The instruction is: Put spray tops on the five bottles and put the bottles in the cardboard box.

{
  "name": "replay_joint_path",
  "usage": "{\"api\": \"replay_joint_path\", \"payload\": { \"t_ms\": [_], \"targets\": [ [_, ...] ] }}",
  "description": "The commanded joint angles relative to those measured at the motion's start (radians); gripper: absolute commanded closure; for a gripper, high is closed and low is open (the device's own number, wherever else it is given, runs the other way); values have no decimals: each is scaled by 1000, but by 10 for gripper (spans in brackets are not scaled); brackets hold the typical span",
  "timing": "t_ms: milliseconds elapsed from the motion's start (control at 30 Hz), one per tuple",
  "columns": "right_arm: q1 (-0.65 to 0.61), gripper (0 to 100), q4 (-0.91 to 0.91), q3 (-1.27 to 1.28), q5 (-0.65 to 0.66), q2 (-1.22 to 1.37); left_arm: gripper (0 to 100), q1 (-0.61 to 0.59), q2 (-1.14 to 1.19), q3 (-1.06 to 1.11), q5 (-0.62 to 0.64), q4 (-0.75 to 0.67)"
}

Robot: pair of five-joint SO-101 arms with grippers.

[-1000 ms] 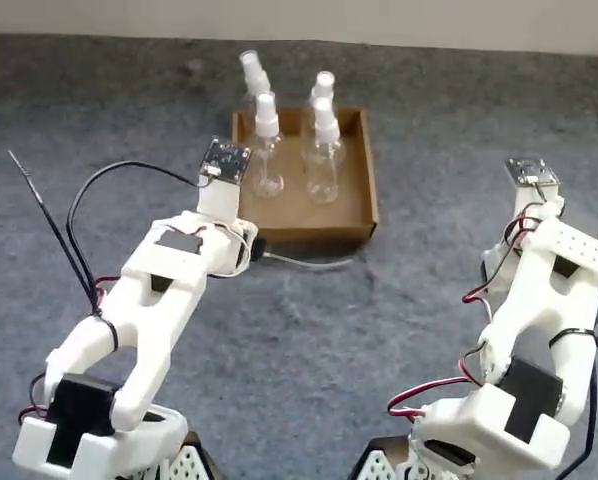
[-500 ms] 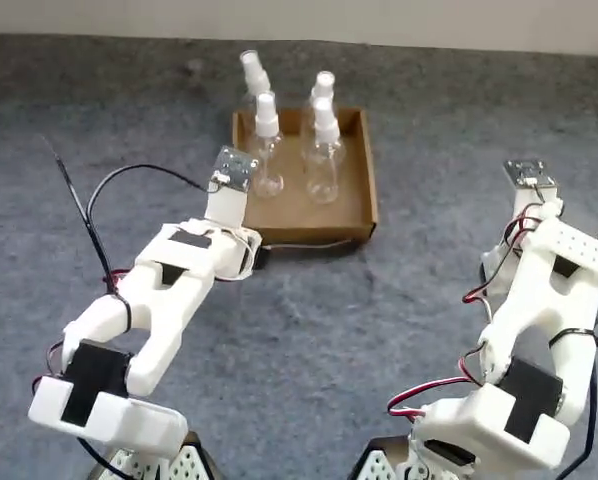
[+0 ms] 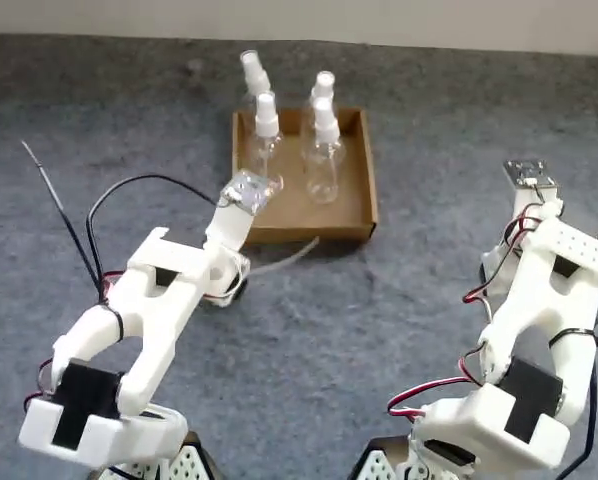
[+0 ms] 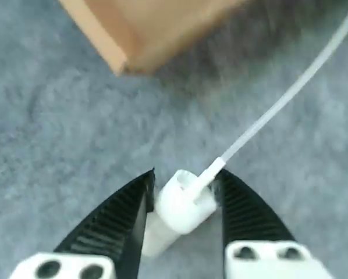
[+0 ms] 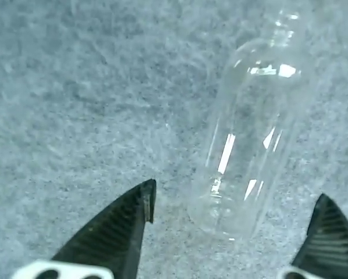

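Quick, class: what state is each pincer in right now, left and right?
Left pincer: closed on a spray top.
Right pincer: open, holding nothing, above a bottle lying on its side.

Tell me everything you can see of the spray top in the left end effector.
The spray top is white and looks like plastic: a stubby rounded head with a thin, pale dip tube coming straight out of it. The left end effector is shut on the head, its black ribbed fingers pressing either side. The tube reaches out over the grey carpet, ending near the cardboard box front wall. Whether it touches the carpet is unclear.
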Motion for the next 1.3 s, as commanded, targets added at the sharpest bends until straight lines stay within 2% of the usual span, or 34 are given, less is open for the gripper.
{"api": "replay_joint_path", "payload": {
  "t_ms": [0,67,167,267,400,500,633,700,767,867,933,967,1000,1067,1167,1267],
  "targets": [
    [18,649,7,-53,-3,-53,962,-13,-76,-25,-118,157],
    [21,649,7,-53,-3,-53,960,-13,-114,-25,-279,232],
    [21,649,7,-51,-3,-53,958,-38,-171,-28,-597,331],
    [21,649,8,-51,-3,-53,938,-110,-220,-35,-787,347],
    [21,649,8,-51,-2,-53,807,-197,-242,-25,-850,284],
    [19,649,8,-51,-2,-53,787,-234,-249,-31,-807,252],
    [21,649,8,-51,-2,-53,787,-275,-251,-67,-674,256],
    [21,649,8,-51,-2,-53,798,-300,-251,-102,-542,255],
    [21,649,8,-51,-2,-53,836,-332,-251,-150,-301,273],
    [18,649,8,-51,-2,-53,879,-424,-249,-200,175,333],
    [15,649,8,-51,-2,-53,865,-452,-246,-200,459,361],
    [15,649,8,-51,-2,-53,846,-450,-243,-199,560,374],
    [18,649,8,-51,-2,-53,822,-440,-240,-199,623,393],
    [21,649,8,-51,-2,-53,768,-404,-229,-197,672,422],
    [21,649,8,-51,-2,-53,713,-355,-191,-191,681,439],
    [21,649,8,-51,-2,-53,721,-326,-124,-193,681,425]
  ]
}}
